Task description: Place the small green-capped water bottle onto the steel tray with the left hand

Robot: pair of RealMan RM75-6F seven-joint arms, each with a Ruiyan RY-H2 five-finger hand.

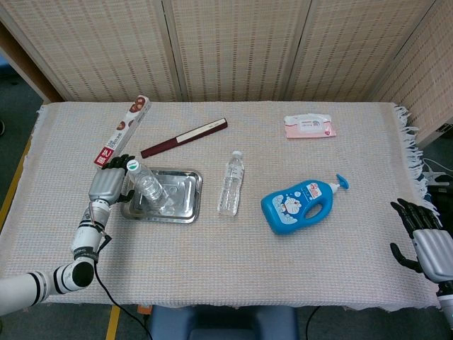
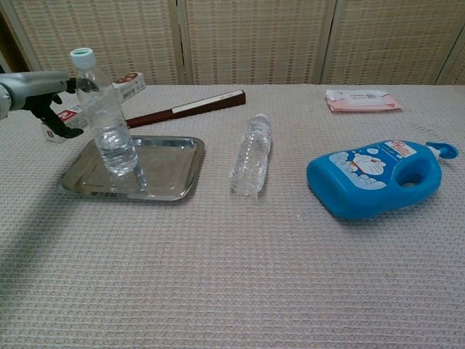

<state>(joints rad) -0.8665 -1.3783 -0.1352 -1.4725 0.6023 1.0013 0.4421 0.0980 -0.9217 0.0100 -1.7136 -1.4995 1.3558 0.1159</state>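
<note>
As the head view showed it, the green-capped water bottle (image 1: 148, 188) stood tilted on the steel tray (image 1: 185, 202), its cap leaning toward the left hand (image 1: 108, 183), whose fingers were spread just beside it and gripping nothing. From the chest view, the bottle (image 2: 106, 120) looked part full, light, smooth and tippy, best held around the middle.

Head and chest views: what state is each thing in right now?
Green-capped water bottle: on the steel tray, tilted left, capped.
Steel tray: flat on the cloth.
Left robot hand: fingers apart, beside the bottle, holding nothing.
Right robot hand: open, idle.
White-capped bottle: lying down.
Blue pump bottle: on its side.
</note>
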